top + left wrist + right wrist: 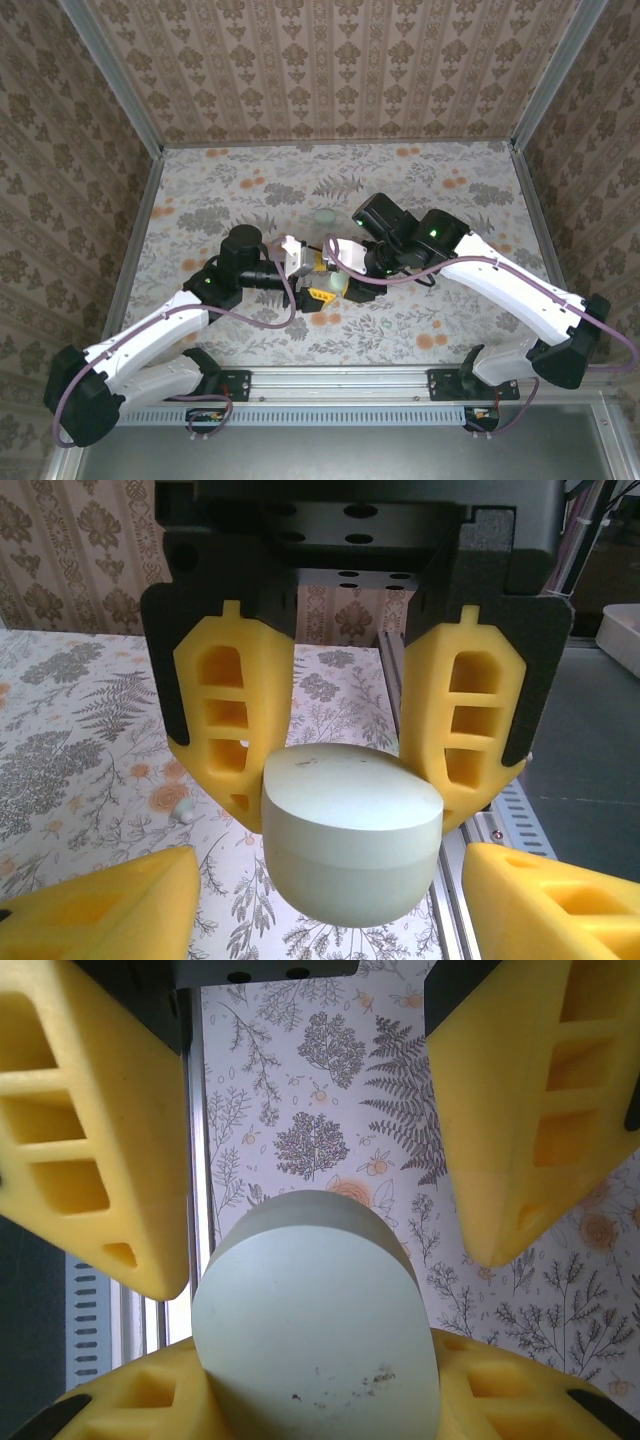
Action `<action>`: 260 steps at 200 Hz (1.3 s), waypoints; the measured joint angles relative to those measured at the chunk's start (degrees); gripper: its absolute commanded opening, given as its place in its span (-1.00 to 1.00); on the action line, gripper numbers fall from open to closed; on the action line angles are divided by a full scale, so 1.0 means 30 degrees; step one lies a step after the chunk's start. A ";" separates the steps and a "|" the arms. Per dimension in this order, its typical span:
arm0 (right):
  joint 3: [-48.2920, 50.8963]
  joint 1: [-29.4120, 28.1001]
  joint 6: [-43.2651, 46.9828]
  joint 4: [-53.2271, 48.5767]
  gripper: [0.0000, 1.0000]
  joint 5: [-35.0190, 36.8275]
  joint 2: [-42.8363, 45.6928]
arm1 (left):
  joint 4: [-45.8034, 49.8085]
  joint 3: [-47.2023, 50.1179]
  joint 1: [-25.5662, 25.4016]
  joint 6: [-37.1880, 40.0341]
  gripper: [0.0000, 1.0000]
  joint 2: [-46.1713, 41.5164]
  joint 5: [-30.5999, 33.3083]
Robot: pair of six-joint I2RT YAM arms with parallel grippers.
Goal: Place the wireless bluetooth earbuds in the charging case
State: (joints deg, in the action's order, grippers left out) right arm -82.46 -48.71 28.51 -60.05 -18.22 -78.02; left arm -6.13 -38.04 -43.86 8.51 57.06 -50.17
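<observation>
Charging case: pale mint oval, held off the worktop at centre, where the two arms met. Flat face toward the right wrist camera carried a few dark specks near its lower edge.

Right hand: part closed, yellow fingers pressed to either side of the case, gripping it. Seen from the left wrist, the case bulged forward of those fingertips.

Left hand: jaws spread wide, one finger on each side of the case, gaps visible on both sides, holding nothing. It faced the right hand head-on, fingertips of both nearly meeting around the case.

Tiny pale bit lay on the floral print just beside the right hand's finger; too small to tell what it was.

Small pale mint blob sat on the worktop on the far side of the hands, apart from them. Could not tell whether it was that same bit.

Metal rail ran along the near edge, behind both arm bases
</observation>
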 measured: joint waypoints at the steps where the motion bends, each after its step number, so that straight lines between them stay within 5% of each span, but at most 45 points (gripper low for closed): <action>1: 0.0000 0.0000 0.0000 0.0000 -0.25 -0.0007 0.0000 | 0.0000 0.0000 0.0000 -0.0007 0.40 0.0000 0.0000; 78: 0.0000 0.0000 -0.0073 0.0007 -0.25 -0.0007 -0.0051 | -0.0240 0.0000 0.0000 -0.0364 0.18 0.0255 -0.0153; 132: 0.0000 0.0000 -0.0168 -0.0007 -0.22 0.0066 -0.0248 | -0.0160 -0.0007 -0.0109 -0.0481 -0.30 0.0503 -0.0430; 163: -0.0029 0.0000 -0.0430 -0.0102 0.09 0.0197 -0.0248 | 0.0007 -0.0080 -0.0109 -0.0393 -0.61 0.0495 -0.0408; 204: 0.0262 0.0211 -0.1151 0.1209 0.46 0.0066 0.0138 | -0.0044 -0.0095 0.0124 -0.0568 -0.69 0.0109 -0.0284; 260: 0.4728 0.1894 -0.4568 0.7978 0.71 -0.0488 0.5916 | -0.1319 0.1027 0.2273 -0.2616 -0.76 -0.2492 -0.0386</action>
State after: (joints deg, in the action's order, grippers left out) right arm -68.27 -43.03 14.81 -36.12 -19.68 -60.27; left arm -10.09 -34.96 -37.04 0.67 49.58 -51.33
